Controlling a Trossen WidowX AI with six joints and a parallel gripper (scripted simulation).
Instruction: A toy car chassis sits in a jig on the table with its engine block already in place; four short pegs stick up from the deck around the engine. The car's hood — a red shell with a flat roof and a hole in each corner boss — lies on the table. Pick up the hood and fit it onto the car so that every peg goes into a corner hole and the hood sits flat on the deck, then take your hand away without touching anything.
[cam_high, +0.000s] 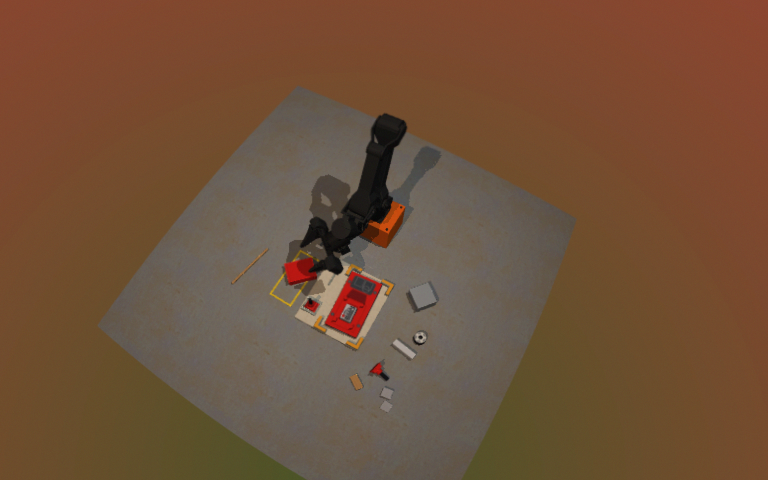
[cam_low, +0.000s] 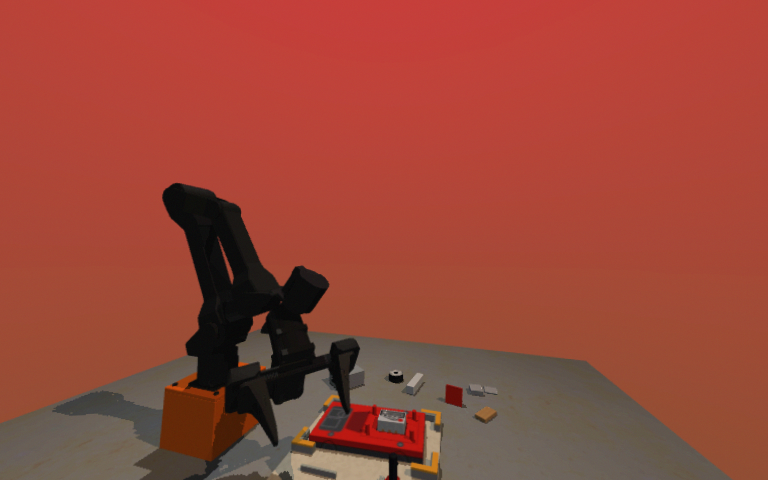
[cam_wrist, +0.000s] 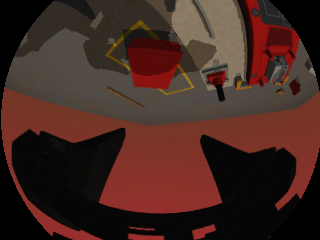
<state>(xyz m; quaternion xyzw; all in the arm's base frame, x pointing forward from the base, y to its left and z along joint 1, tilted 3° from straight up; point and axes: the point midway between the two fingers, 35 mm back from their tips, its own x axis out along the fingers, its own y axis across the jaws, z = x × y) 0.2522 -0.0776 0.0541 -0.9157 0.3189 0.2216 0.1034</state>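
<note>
The red hood (cam_high: 299, 272) (cam_wrist: 155, 67) is on the table across the yellow outline, turned askew to it; I cannot tell whether it lies fully flat. It is out of frame in the exterior view. My gripper (cam_high: 306, 258) (cam_low: 311, 428) (cam_wrist: 164, 135) is wide open and empty, raised above the table near the hood. The red chassis (cam_high: 338, 322) (cam_low: 362, 442) (cam_wrist: 257, 40) sits in the jig (cam_high: 328, 291) (cam_low: 362, 466) (cam_wrist: 230, 30). The engine block (cam_high: 348, 313) (cam_low: 391, 421) (cam_wrist: 277, 69) is on its deck, with short pegs standing around it and no hood over them.
A small red part with a black post (cam_high: 310, 303) (cam_wrist: 217, 79) stands on the jig's near side. A thin wooden stick (cam_high: 249, 266) (cam_wrist: 125, 97) lies beyond the yellow outline (cam_high: 281, 300) (cam_wrist: 180, 91). A grey block (cam_high: 423, 296), a wheel (cam_high: 420, 337) and several small parts lie past the jig.
</note>
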